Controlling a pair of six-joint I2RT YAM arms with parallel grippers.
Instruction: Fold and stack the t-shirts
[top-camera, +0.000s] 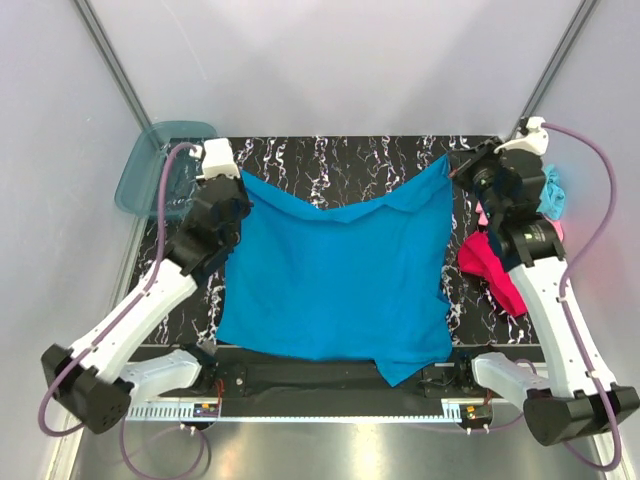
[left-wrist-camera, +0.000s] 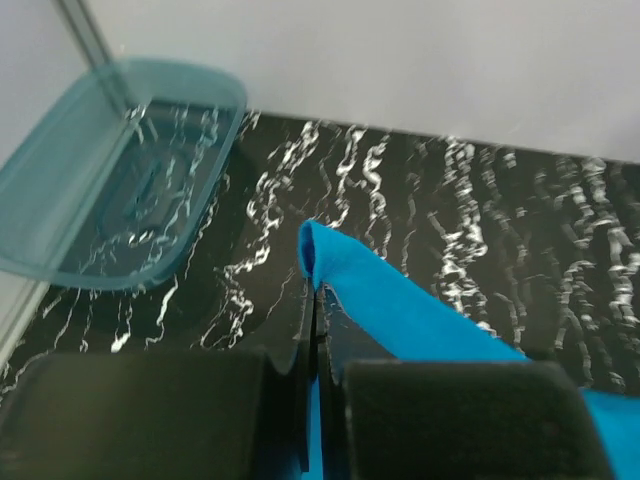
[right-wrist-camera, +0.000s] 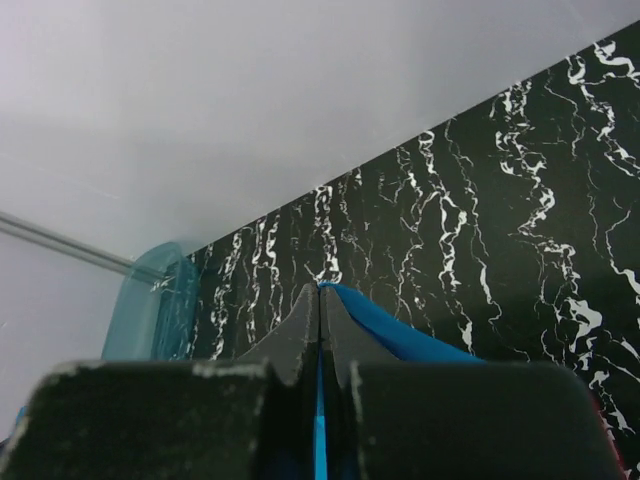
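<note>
The left end effector and right end effector each pinch a far corner of the blue t-shirt, jaws closed; likely stretching it flat for folding.

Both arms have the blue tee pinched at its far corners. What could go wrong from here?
1. Slip: the left fingers and right fingers each pinch only a thin bit of the blue t-shirt; a pull could free a corner.
2. Its near hem hangs over the table's near edge and might snag there.
3. The magenta t-shirt lies right beside the right arm; a sweep could drag it.
</note>
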